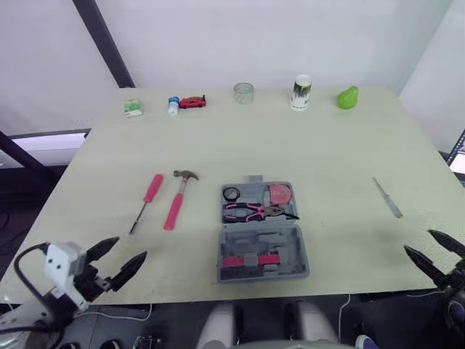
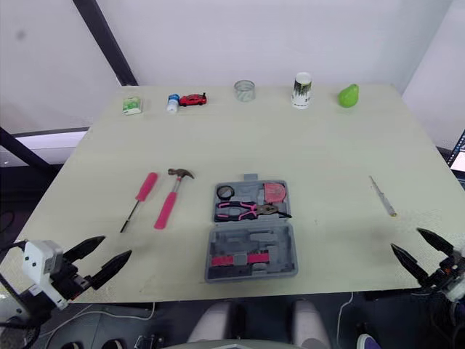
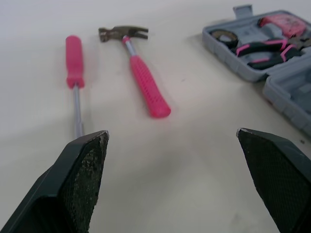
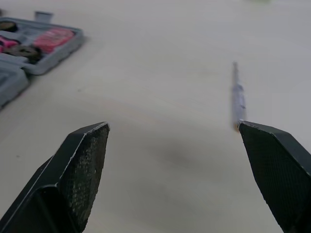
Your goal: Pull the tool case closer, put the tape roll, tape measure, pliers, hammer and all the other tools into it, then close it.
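Tool case (image 1: 261,231) open, pale table (image 1: 341,160), white wall (image 1: 254,36)

Tool case (image 3: 284,94) cut off by left wrist view's edge, slim tool (image 4: 237,99) blurred, green packet (image 1: 132,107) unreadable.

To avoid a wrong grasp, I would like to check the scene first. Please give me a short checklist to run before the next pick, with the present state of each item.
1. Tool case open, near the front edge of the table: ok.
2. Left gripper open and empty: ok.
3. Right gripper open and empty: ok.
4. Tape roll, pliers and tape measure in the case: ok.
5. Hammer and pink screwdriver packed: not ok, both lie on the table left of the case.
6. Thin tool packed: not ok, it lies right of the case.
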